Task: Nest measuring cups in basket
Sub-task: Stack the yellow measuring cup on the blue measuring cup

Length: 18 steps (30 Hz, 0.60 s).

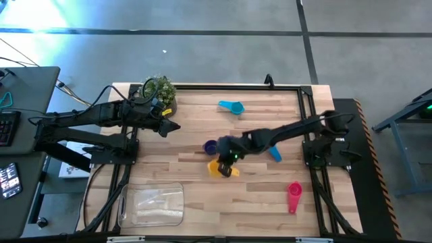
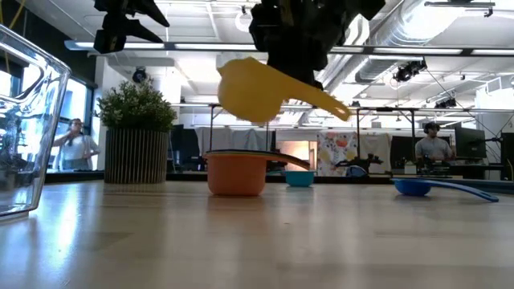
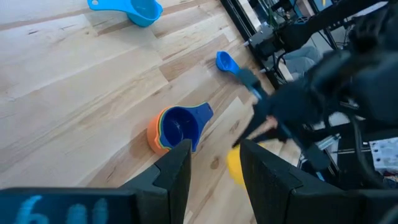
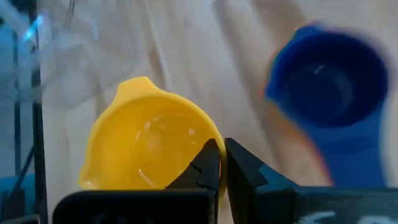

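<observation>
Pinching the small yellow plastic measuring cup (image 4: 146, 146) by its rim in my right gripper (image 4: 221, 158), aloft beside the nested stack (image 3: 174, 127), I judge it light, stiff, slippery.

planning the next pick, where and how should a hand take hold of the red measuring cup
By its handle, coming straight down from above. The red measuring cup lies flat and alone on the table, bowl toward the back edge and handle toward the front, with open wood on both sides for the fingers.
</observation>
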Each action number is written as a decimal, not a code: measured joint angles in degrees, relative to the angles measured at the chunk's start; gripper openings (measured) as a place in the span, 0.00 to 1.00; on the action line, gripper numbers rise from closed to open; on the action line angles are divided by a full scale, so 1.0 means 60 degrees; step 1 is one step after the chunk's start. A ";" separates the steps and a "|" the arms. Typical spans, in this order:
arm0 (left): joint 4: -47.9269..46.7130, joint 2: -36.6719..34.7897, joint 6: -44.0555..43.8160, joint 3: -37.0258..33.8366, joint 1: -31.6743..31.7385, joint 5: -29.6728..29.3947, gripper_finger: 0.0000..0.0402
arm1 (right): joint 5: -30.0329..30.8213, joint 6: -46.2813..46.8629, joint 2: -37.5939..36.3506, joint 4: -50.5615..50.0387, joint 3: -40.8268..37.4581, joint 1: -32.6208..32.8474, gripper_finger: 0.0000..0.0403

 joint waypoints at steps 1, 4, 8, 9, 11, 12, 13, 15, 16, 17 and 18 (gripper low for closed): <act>0.0005 0.0000 -0.0003 0.0000 0.0000 -0.0001 0.32 | 0.0000 -0.0126 -0.0079 -0.0066 0.0000 -0.0143 0.00; 0.0004 0.0000 0.0000 0.0000 0.0001 0.0000 0.32 | 0.0005 -0.0420 -0.0269 -0.0256 0.0000 -0.0565 0.00; 0.0001 0.0000 0.0000 0.0000 -0.0001 -0.0001 0.32 | 0.0239 -0.1201 -0.0329 -0.1175 0.0616 -0.1040 0.00; 0.0008 0.0000 0.0000 0.0000 0.0001 0.0000 0.32 | 0.0395 -0.1454 -0.0333 -0.1432 0.0866 -0.1135 0.00; 0.0001 0.0000 -0.0003 0.0000 0.0001 -0.0001 0.32 | 0.0688 -0.1944 -0.0338 -0.2032 0.1388 -0.1339 0.00; 0.0007 0.0000 0.0001 0.0000 0.0001 -0.0001 0.32 | 0.0807 -0.2143 -0.0338 -0.2314 0.1657 -0.1446 0.00; -0.0003 0.0000 0.0004 0.0000 0.0001 -0.0001 0.32 | 0.0918 -0.2312 -0.0338 -0.2492 0.1911 -0.1553 0.00; 0.0001 0.0000 0.0004 0.0000 0.0001 -0.0001 0.32 | 0.1080 -0.2558 -0.0335 -0.2774 0.2380 -0.1752 0.00; -0.0003 0.0000 0.0013 0.0000 0.0001 -0.0001 0.32 | 0.1107 -0.2697 -0.0335 -0.2932 0.2564 -0.1846 0.00; -0.0003 0.0000 0.0073 0.0000 0.0001 -0.0010 0.32 | 0.1115 -0.2825 -0.0335 -0.3024 0.2695 -0.1923 0.00; -0.0001 0.0000 0.0109 0.0000 0.0001 -0.0038 0.32 | 0.1140 -0.2920 -0.0313 -0.3062 0.2782 -0.2003 0.00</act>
